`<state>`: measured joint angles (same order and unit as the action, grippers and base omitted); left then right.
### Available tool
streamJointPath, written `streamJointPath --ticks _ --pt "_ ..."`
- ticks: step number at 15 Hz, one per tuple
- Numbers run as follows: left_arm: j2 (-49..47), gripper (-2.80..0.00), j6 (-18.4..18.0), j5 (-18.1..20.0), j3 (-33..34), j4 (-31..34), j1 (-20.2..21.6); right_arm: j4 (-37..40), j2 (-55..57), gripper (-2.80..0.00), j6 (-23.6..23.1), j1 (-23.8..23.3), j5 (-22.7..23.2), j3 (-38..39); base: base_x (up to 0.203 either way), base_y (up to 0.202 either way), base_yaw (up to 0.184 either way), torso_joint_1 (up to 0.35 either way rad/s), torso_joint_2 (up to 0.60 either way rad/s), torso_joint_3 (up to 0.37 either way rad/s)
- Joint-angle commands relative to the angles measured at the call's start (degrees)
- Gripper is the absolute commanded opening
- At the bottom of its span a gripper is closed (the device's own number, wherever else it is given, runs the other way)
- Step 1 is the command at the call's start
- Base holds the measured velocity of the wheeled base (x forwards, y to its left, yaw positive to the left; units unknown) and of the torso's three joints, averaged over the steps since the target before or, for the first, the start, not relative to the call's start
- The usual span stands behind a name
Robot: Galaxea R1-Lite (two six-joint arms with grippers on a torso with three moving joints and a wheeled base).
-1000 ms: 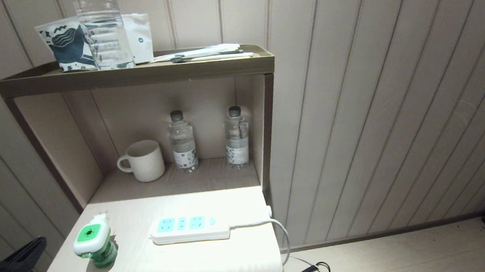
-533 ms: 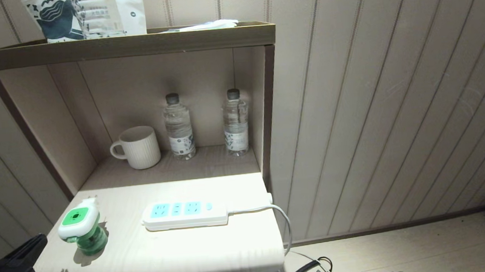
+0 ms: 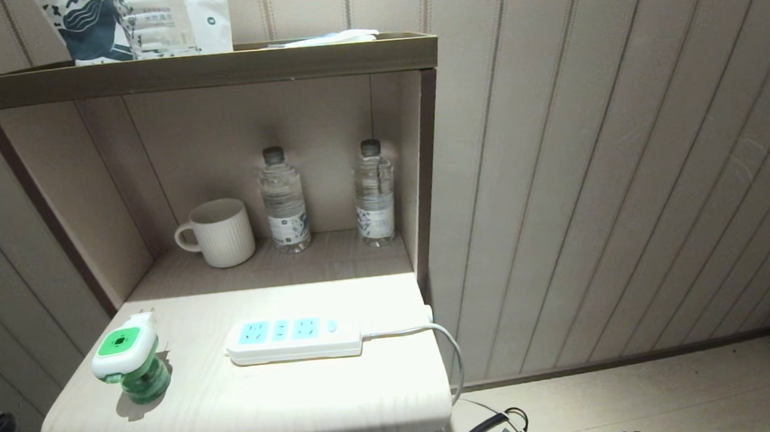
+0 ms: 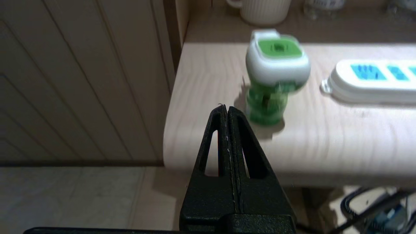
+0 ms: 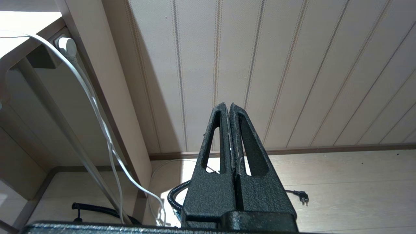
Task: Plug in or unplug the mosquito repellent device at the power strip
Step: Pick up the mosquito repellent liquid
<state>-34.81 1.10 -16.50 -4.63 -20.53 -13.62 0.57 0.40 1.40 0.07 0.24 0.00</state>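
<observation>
From the head, the mosquito repellent device (image 3: 129, 365) stood unplugged on the table (image 3: 249, 408), left of the power strip (image 3: 293, 339); the left wrist showed the left gripper (image 4: 226, 109) pressed together before it; the right wrist showed the right gripper (image 5: 227, 105) likewise closed, low beside the table.

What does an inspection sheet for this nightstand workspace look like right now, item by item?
Surface: pale wood table top, lit.
Job's things: mosquito repellent device stands upright and unplugged, apart from the power strip, whose sockets are empty.
Clutter: mug and two water bottles in the niche; packets on the upper shelf.
Grippers: left gripper shut, empty, short of the device; right gripper shut, empty, parked low beside the table.
Cables: strip's white cord drops over the edge; black cables on the floor.
Surroundings: panelled wall.
</observation>
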Motion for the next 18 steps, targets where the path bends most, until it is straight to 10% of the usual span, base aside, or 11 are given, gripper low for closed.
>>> streamJointPath --ticks 1,7,8,18 --pt "9.83 -2.8 -0.78 0.86 -0.39 12.31 -0.01 0.02 0.01 -2.8 0.0 0.01 0.02 0.0 0.0 0.0 0.0 0.0 0.0 0.0" --pt "3.22 -2.8 -5.83 13.39 1.79 17.96 -0.01 0.04 0.04 -2.8 0.0 0.01 0.02 0.0 0.0 0.0 0.0 0.0 0.0 0.0" --pt "-0.09 0.0 -5.16 14.54 1.86 15.67 -0.01 0.01 -0.03 -2.8 0.0 0.01 0.02 0.0 0.0 0.0 0.0 0.0 0.0 0.0" --pt "-21.2 0.0 2.45 15.82 2.32 -12.21 -1.61 0.04 -0.05 -2.8 0.0 0.01 0.02 0.0 0.0 0.0 0.0 0.0 0.0 0.0"
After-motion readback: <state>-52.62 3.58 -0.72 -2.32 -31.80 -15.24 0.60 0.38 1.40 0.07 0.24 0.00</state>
